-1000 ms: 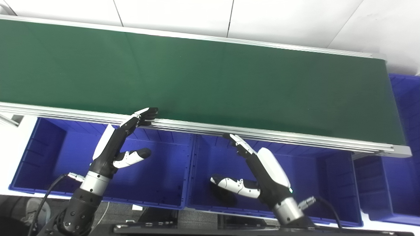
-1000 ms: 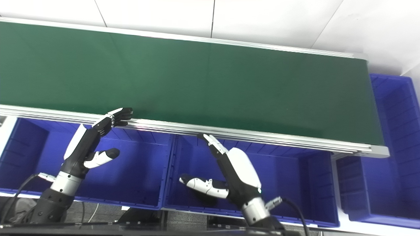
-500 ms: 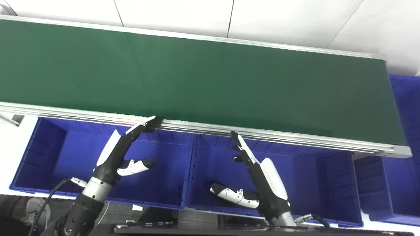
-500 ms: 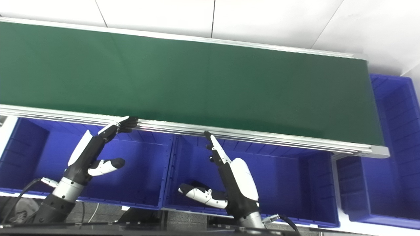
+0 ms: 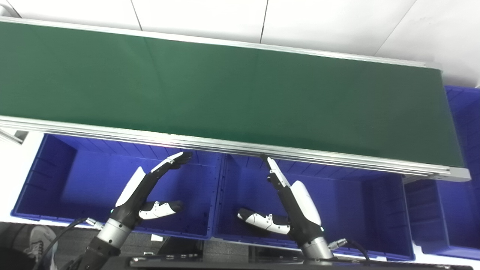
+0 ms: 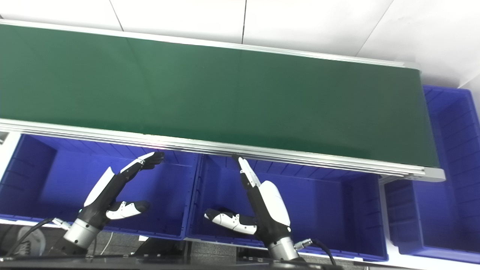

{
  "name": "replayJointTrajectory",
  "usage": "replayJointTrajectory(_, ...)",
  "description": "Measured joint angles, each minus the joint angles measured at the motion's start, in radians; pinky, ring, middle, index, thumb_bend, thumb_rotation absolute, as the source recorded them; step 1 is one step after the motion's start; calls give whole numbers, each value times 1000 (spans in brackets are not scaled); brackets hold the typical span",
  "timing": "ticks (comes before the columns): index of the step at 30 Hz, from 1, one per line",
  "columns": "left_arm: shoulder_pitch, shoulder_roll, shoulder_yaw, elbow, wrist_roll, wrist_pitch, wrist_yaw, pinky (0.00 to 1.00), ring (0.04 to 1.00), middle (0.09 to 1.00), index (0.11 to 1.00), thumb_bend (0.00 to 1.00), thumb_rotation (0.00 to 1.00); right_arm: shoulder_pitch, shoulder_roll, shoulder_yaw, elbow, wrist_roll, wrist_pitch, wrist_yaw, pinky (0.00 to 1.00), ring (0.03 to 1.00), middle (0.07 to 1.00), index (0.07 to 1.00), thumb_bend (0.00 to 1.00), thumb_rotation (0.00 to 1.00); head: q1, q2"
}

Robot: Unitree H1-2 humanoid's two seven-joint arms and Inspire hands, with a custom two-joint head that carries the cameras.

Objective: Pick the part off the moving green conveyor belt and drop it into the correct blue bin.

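The green conveyor belt (image 5: 225, 90) runs across the upper half of both views, and no part shows on it. My left hand (image 5: 144, 191) hovers open over the left blue bin (image 5: 71, 176), fingers stretched toward the belt's near rail, thumb out to the right. My right hand (image 5: 290, 204) hovers open over the middle blue bin (image 5: 356, 202), fingers pointing up at the rail, thumb out to the left. Neither hand holds anything.
The aluminium rail (image 5: 240, 144) edges the belt's near side just above the bins. A third blue bin (image 5: 463, 150) stands past the belt's right end. White wall panels (image 5: 262, 15) lie behind the belt.
Both hands have moved down, and the left one has drawn back from the rail toward me. The left hand's fingertips have left the rail and now hang over its bin. The belt stays bare.
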Motion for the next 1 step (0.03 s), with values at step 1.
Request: replayJointTrajectory(1,-7,1,-12,15,0,0,19,831,861,881,876,792,852,-1,1,-2,19,2,-3,-3,856,979,1000,1000,794,564,0,-8)
